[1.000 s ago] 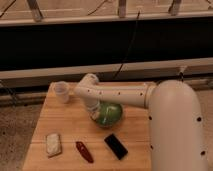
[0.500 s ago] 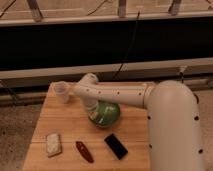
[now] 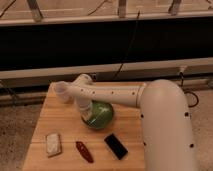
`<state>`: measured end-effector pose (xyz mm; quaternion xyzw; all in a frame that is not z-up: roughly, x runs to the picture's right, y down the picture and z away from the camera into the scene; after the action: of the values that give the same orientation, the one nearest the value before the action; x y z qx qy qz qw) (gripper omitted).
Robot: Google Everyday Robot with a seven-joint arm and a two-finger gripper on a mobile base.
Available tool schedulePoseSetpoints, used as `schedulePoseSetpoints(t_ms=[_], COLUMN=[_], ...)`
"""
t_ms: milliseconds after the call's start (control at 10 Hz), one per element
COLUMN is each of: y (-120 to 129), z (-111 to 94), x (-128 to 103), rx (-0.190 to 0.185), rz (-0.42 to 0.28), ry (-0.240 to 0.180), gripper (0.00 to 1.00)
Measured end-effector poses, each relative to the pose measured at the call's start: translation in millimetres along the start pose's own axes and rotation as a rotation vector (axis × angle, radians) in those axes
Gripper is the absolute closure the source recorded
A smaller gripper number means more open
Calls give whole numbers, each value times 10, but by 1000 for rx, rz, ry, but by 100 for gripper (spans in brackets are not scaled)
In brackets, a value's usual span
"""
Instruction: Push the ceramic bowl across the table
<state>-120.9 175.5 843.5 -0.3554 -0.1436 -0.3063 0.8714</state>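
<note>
One ceramic bowl [image 3: 99, 114] sits mid-frame on the table [image 3: 55, 120], with the gripper [image 3: 86, 112] at its left rim, moving it to the left. Whether the gripper is clenched, I cannot tell. From the lower right, the white arm [image 3: 112, 95] reaches left, then bends down.

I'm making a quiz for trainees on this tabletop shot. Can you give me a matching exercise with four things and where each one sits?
Things:
1. bowl
2. phone
3. red item
4. tool

Places:
A. near the table's front edge, between the white block and the phone
B. at the bowl's left rim, under the arm
C. middle of the table
D. front of the table, right of the red item

Pairs: 1-C, 2-D, 3-A, 4-B
</note>
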Motion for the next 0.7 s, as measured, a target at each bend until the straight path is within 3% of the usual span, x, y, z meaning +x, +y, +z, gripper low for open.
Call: schedulePoseSetpoints(t_ms=[700], y=[-328], z=[25], x=[-504], rx=[19], rz=[-133], ry=[-49], gripper=[100])
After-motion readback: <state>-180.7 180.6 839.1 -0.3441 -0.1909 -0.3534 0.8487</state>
